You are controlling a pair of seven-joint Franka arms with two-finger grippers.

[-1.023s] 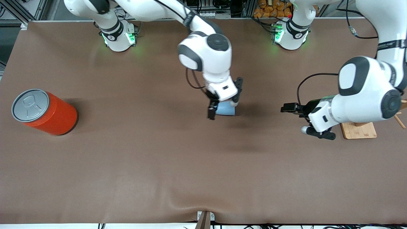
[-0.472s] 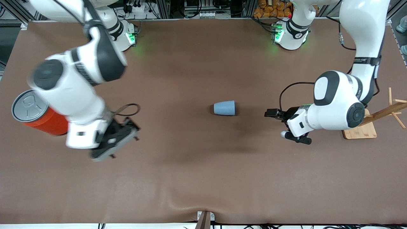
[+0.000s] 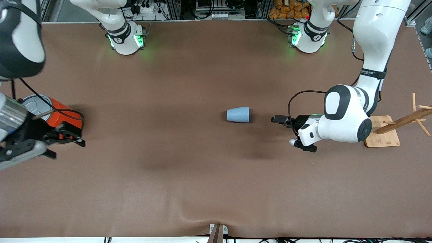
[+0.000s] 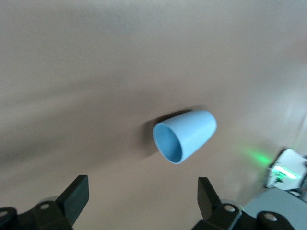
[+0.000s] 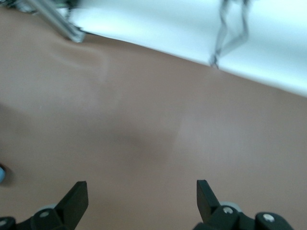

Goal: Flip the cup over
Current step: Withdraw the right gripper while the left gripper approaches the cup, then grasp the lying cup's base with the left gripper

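Note:
The light-blue cup [image 3: 238, 114] lies on its side on the brown table near the middle, its mouth toward the left arm's end. In the left wrist view the cup [image 4: 184, 136] shows its darker blue inside. My left gripper [image 3: 287, 132] is well above the table, to the side of the cup, a short gap from its mouth. It is open and empty, and the cup is ahead of it, not between the fingers [image 4: 141, 201]. My right gripper [image 3: 67, 147] is over the table at the right arm's end, by the orange can, open and empty [image 5: 141, 196].
A large orange can [image 3: 65, 116] with a grey lid stands at the right arm's end, partly hidden by my right wrist. A wooden rack with pegs on a square base [image 3: 383, 136] stands at the left arm's end, beside my left arm.
My right gripper has left the cup and swung away to the orange can. My left gripper has moved closer to the cup. The cup has stayed lying in place.

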